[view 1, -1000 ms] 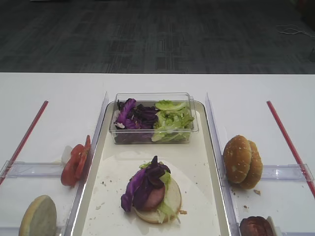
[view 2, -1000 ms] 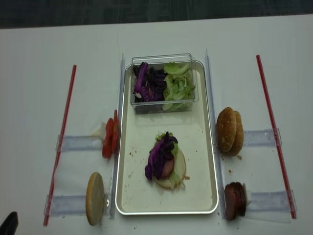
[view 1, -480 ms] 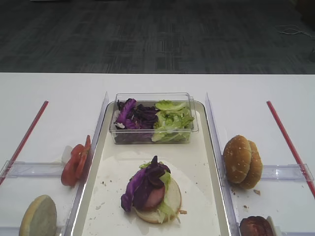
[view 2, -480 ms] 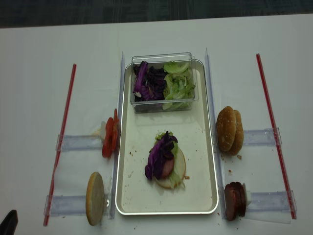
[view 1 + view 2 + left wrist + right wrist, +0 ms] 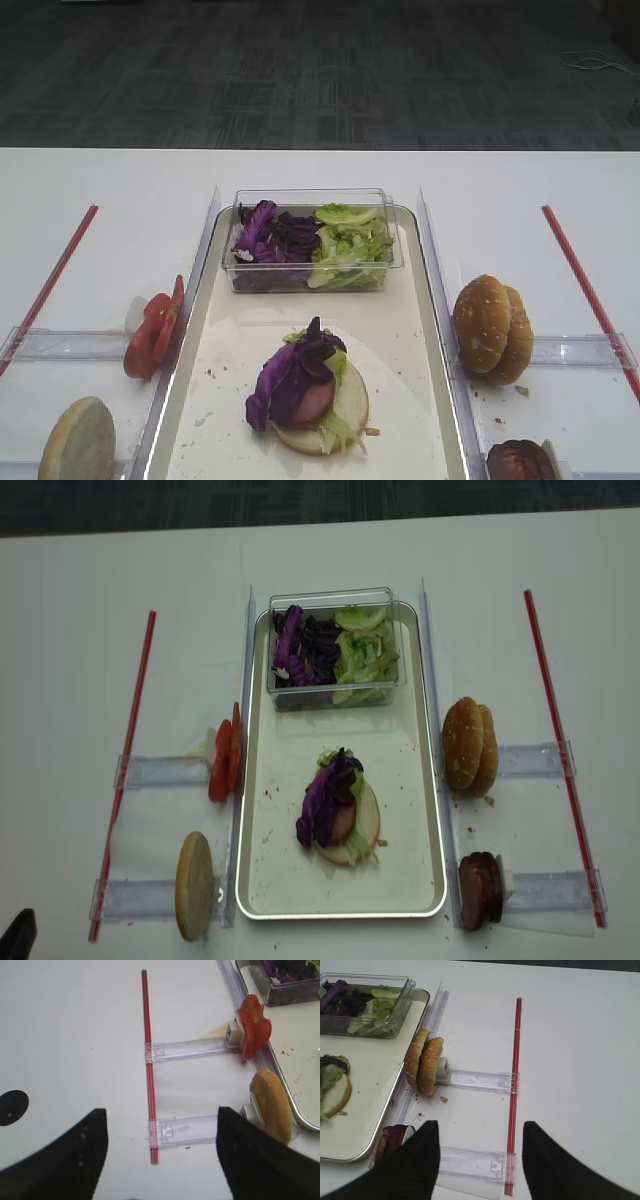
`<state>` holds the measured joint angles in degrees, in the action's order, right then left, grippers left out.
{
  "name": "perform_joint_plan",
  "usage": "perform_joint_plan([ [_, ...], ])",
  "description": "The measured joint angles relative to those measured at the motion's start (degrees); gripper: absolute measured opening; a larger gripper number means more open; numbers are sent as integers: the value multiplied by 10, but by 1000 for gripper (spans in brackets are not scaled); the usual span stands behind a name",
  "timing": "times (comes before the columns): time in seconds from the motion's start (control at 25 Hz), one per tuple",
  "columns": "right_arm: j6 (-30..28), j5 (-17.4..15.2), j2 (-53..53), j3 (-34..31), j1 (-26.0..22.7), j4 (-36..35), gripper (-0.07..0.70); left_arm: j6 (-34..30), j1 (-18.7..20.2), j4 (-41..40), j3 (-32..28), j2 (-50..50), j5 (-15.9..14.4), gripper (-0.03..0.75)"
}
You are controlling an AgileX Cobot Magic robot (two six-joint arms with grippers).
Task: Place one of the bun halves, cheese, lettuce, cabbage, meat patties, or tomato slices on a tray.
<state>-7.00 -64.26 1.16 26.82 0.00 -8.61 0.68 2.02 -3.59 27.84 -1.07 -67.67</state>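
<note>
The tray (image 5: pixel 400 330) holds a bun half (image 5: pixel 350 405) topped with lettuce, a meat patty (image 5: pixel 315 400) and purple cabbage (image 5: pixel 285 375). Left of the tray stand tomato slices (image 5: pixel 150 335) and one bun half (image 5: pixel 78 440). To its right are two bun halves (image 5: pixel 492 330) and the meat patties (image 5: pixel 520 462). My left gripper (image 5: pixel 161 1125) hangs open above a clear holder, the bun half (image 5: pixel 270 1105) and tomato slices (image 5: pixel 252 1035) off to its right. My right gripper (image 5: pixel 480 1130) is open and empty, with the meat patties (image 5: pixel 390 1142) by its left finger. Cheese is out of view.
A clear tub (image 5: pixel 312 240) of cabbage and lettuce sits at the tray's far end. Clear plastic holders (image 5: pixel 477 1080) and red strips (image 5: pixel 516 1085) (image 5: pixel 148 1075) lie on the white table on both sides. Crumbs dot the tray.
</note>
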Motion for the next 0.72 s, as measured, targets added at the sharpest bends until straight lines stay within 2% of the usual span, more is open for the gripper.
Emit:
perform_joint_plan([
  [0.72,0,0,0,0,0,0,387,0,0,0,0,0,0,467],
])
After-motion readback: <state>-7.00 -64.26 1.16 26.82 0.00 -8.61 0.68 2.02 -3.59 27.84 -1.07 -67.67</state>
